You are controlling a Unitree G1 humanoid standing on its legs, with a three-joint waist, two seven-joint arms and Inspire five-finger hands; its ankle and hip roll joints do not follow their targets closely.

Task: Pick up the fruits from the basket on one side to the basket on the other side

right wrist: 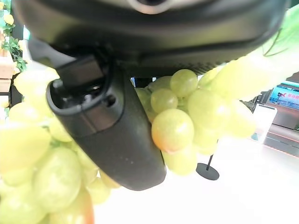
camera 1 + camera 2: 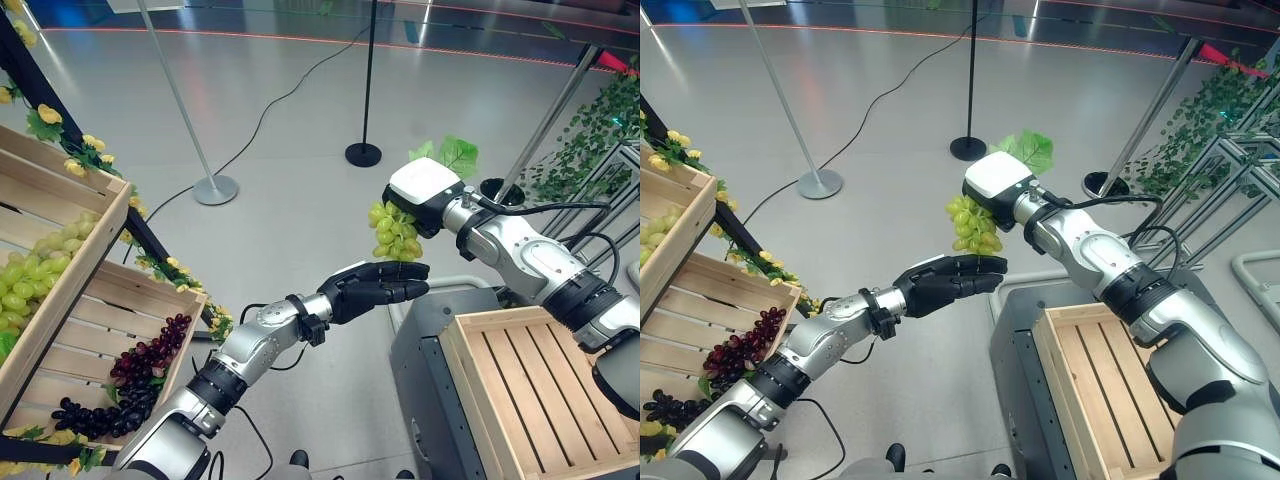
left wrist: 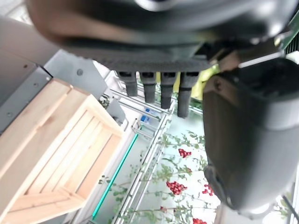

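My right hand [image 2: 425, 195] is shut on a bunch of green grapes [image 2: 395, 235] with green leaves [image 2: 452, 155], holding it in the air above the floor. In the right wrist view the thumb [image 1: 112, 135] curls against the grapes [image 1: 187, 116]. My left hand [image 2: 375, 285] stretches out just below the bunch, open with straight fingers [image 3: 161, 91], holding nothing. An empty wooden crate [image 2: 540, 400] stands at the lower right, below the right arm. On the left, a sloped crate [image 2: 70, 290] holds green grapes [image 2: 30, 270], and a lower one holds dark purple grapes [image 2: 140, 375].
The right crate sits on a grey stand [image 2: 430, 370]. Two poles with round bases [image 2: 215, 188] [image 2: 363, 154] stand on the floor behind. Yellow flower garlands [image 2: 70, 145] edge the left shelf. Green plants and metal racks [image 2: 590, 140] fill the far right.
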